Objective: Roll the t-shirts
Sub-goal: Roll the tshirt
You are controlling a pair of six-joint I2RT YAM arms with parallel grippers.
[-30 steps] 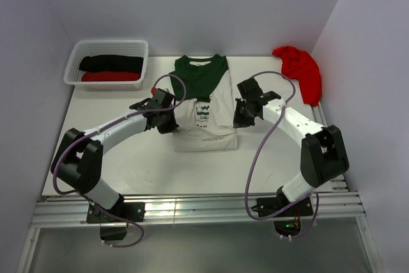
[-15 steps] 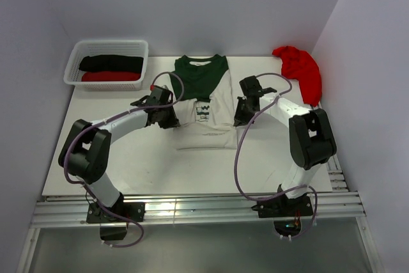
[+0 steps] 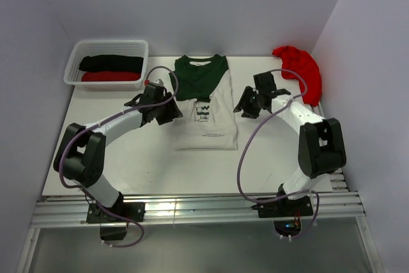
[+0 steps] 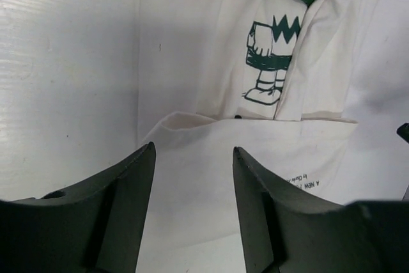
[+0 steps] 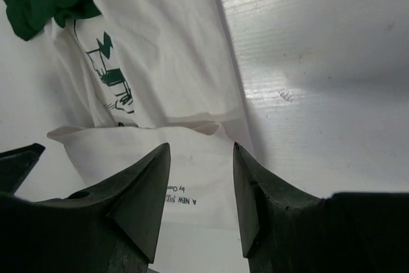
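Near end first: the white tee (image 3: 206, 123) lies flat mid-table, soft cotton, sleeves tucked in, hem doubled up, its long axis running away towards the green collar. Left gripper (image 4: 192, 151) and right gripper (image 5: 201, 148) flank it, jaws apart, holding nothing. Far right, a crumpled red tee (image 3: 299, 68). Far left, a black roll (image 3: 110, 63) and a red roll (image 3: 110, 76) sit in the lattice basket (image 3: 108, 43).

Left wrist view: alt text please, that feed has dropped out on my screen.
The left gripper is open and empty, facing the white t-shirt, whose near edge is folded over just below a dark green cartoon print. Bare white table shows on the left.
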